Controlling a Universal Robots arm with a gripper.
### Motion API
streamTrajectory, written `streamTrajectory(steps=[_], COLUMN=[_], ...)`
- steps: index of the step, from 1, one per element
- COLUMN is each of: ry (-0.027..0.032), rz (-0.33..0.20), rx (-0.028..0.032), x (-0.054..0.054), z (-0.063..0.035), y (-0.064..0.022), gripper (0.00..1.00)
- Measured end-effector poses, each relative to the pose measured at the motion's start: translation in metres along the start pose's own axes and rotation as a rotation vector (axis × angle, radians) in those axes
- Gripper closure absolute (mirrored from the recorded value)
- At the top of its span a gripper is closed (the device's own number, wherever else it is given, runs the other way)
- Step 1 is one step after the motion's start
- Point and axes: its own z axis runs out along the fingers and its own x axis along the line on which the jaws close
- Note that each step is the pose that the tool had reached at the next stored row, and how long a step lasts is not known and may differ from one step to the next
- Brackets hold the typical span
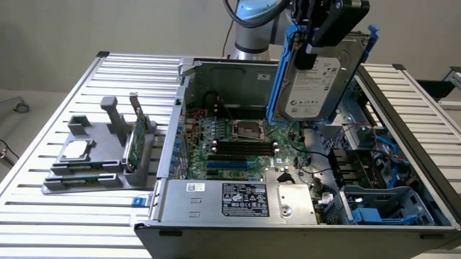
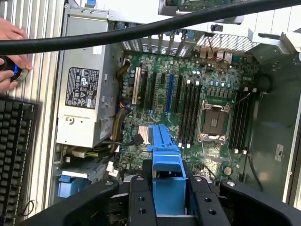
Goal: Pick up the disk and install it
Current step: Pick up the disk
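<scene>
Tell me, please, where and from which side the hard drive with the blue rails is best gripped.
Probably at its upper end, from above, as it is held now. The disk hangs upright over the open case, and the fingers press its two broad flat faces. That leaves the blue rails along its long edges free.

Case (image 1: 178, 127) open on top, straight drop to motherboard (image 1: 230, 148) mid-bay. Power supply (image 1: 238, 199) blocks the near end. Loose cables (image 1: 338, 162) and blue drive cage (image 1: 385, 208) crowd the exterior view's right. Disk (image 1: 317, 86) hangs above the bay. Table (image 1: 65, 221) slats free around grey stand (image 1: 94, 162).
</scene>
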Motion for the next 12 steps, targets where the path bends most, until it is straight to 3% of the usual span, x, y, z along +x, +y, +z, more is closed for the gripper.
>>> streamTrajectory(steps=[12], ry=[0.0], rz=[0.0], rx=[-0.0001], x=[0.034], z=[0.0002], y=[-0.0083], gripper=[0.67])
